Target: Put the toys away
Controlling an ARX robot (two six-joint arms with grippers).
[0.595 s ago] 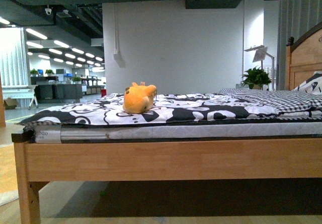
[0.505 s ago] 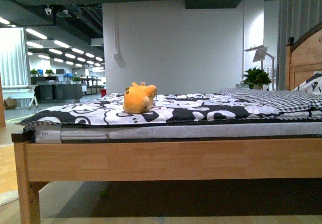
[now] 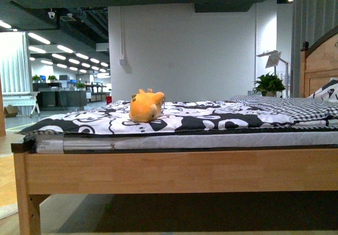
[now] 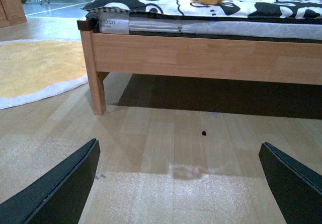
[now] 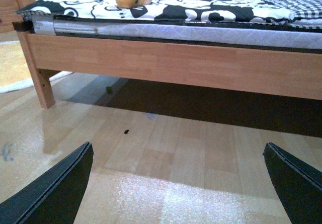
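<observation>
The plush toy (image 3: 146, 106) lies on the black-and-white bedspread (image 3: 211, 120) of the wooden bed (image 3: 179, 171). The left gripper (image 4: 178, 191) and right gripper (image 5: 173, 191) hang low over the floor (image 4: 166, 133), fingers spread wide, holding nothing.

Orange-yellow plush toy (image 3: 146, 106) lies on the patterned bedspread (image 3: 200, 120).

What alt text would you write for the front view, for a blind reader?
An orange plush toy lies on a black-and-white patterned bedspread atop a wooden bed frame, seen from low down. Behind stand a white wall and a potted plant; no robot arm is visible.
</observation>
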